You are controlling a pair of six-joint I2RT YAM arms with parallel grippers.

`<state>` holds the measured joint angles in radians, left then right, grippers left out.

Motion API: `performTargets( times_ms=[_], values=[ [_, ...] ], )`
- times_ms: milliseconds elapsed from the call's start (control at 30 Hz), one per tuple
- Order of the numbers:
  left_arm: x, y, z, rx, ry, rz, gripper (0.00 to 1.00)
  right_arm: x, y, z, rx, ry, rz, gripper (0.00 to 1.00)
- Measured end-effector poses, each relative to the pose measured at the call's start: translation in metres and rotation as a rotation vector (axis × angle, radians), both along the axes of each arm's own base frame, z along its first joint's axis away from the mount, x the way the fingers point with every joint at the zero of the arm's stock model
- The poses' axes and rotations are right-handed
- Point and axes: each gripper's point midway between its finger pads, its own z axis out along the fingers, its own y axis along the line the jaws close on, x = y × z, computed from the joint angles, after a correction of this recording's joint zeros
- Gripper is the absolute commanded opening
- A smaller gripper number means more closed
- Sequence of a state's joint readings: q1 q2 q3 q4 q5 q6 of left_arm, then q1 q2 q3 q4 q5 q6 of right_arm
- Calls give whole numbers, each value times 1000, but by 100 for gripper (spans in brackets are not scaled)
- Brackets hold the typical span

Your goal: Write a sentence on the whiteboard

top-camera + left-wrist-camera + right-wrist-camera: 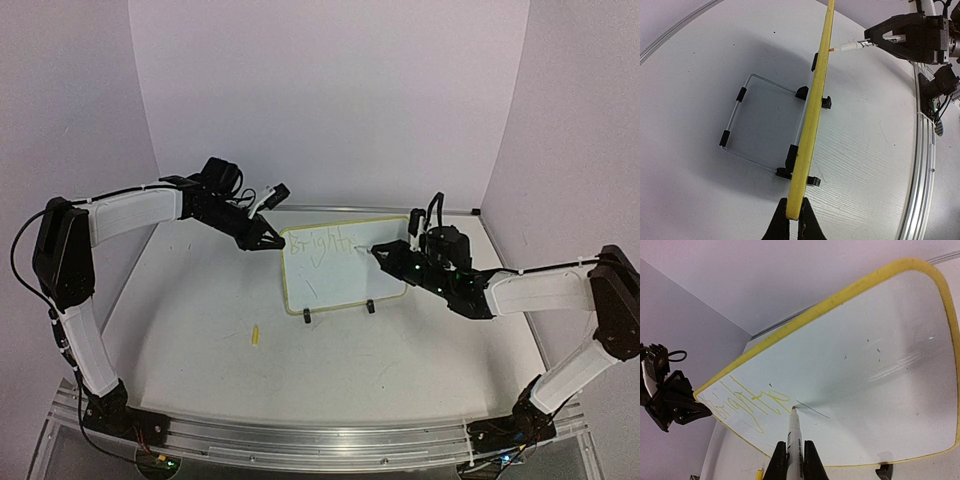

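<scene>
**A:** Starting nearest the arms' bases, what lies on the flat white tabletop?

**B:** A small yellow piece lies loose, well apart from everything else. It may be a pen cap, but it is too small to tell.

**A:** And the board?

**B:** Beyond that, the small, white, yellow-rimmed rectangular whiteboard stands propped near the middle of the table. It rests on its two black clip feet, with a thin wire stand behind it.

**A:** Who has hold of what?

**B:** The left gripper is pinched tight on the yellow rim at the board's left end, steadying it. The right gripper is closed round a slim white marker pen, whose tip touches the white face.

**A:** How much of the sentence is down?

**B:** The faint yellowish-green handwriting reads "Bright" along the top row. The pen tip sits just after the last letter, with a thin stroke beside it. Lower down there is a faint mark I cannot read. I judge that only the first word is written. Most of the face is bare, so nearly all of the sentence remains.
</scene>
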<state>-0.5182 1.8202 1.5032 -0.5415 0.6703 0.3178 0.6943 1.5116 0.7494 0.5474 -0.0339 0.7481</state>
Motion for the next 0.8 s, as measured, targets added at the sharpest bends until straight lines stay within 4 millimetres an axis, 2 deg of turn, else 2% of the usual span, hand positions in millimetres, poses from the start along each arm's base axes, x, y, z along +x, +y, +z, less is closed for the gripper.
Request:
performTargets(
  times_ms=[300, 800],
  values=[
    [0, 0, 0, 0, -2, 0, 0, -8, -12, 43, 30, -115, -12, 0],
    [0, 0, 0, 0, -2, 0, 0, 4, 0, 29, -6, -100, 2, 0]
  ],
)
